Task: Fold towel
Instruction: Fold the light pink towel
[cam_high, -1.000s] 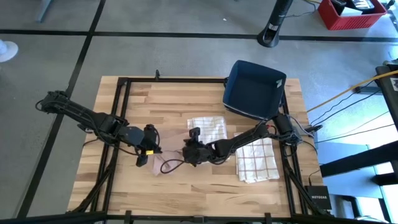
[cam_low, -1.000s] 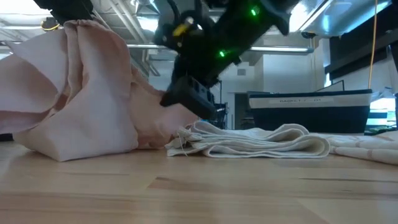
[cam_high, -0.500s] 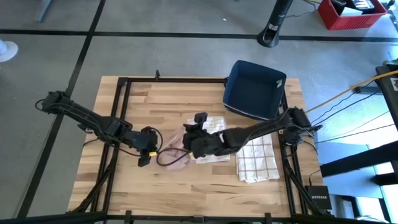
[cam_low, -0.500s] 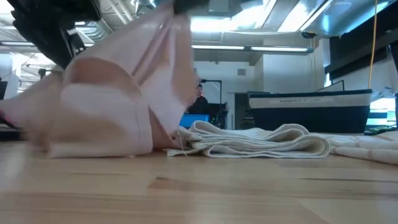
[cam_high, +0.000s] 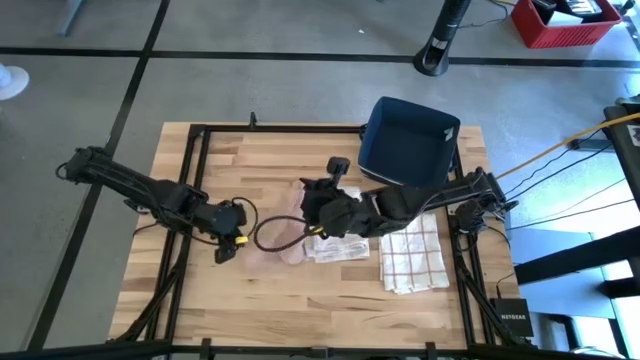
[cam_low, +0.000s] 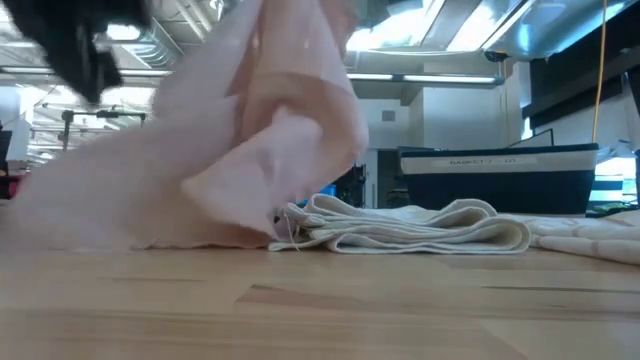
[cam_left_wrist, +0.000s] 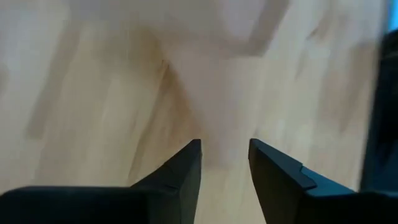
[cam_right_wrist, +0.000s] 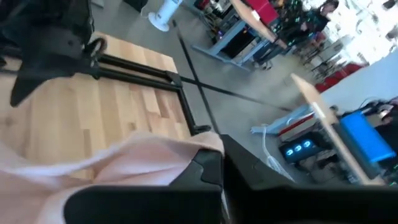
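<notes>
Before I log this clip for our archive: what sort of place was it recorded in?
Most likely a robotics lab or workshop. A wooden table stands on a grey concrete floor marked with dark lines, the low view shows exposed ceiling ducts, and the right wrist view shows workbenches crowded with equipment.

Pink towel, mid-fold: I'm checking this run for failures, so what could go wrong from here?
1. The right hand, shut on the soft pink cloth towel, carries its edge over the folded white cloth; the pink fabric may land on that pile instead of on itself.
2. The left hand stands open with nothing between its fingers, so no hand pins the towel's lower part and it could drag along the wooden table.
</notes>
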